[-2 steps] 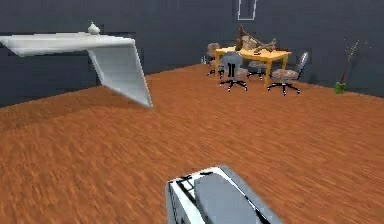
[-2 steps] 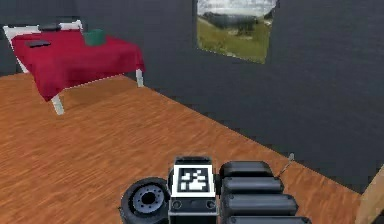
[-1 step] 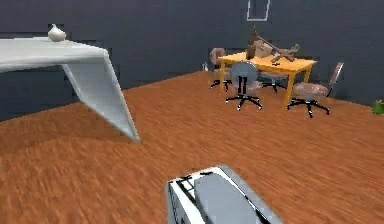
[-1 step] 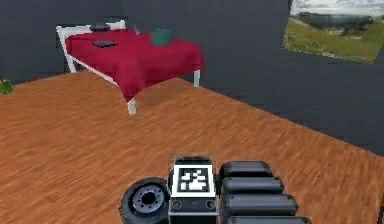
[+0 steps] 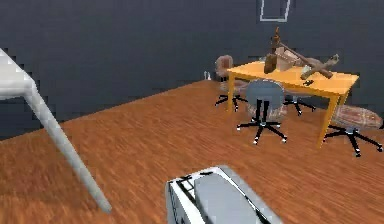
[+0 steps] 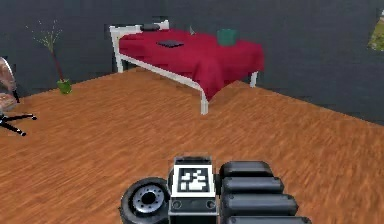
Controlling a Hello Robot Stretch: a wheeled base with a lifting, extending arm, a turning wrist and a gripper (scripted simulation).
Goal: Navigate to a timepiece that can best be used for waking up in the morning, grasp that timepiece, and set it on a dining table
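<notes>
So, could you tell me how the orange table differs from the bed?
The table has an orange top on thin legs; the bed has a white frame and red cover. The table carries brown clutter; the bed carries a dark flat thing and a teal one. Both stand on wood floor.

**CAMERA PLACEMENT**

Forward view: mounted on the robot, aimed ahead and slightly down over the wood floor (image 5: pixel 150 145). The table (image 5: pixel 285 82) stands far off at upper right.

Arm side view: faces sideways across the floor toward a distant bed (image 6: pixel 190 55).

Overlap: the swivel chair (image 5: pixel 355 122) at the forward view's right edge appears to be the chair (image 6: pixel 8 95) at the arm side view's left edge.
</notes>
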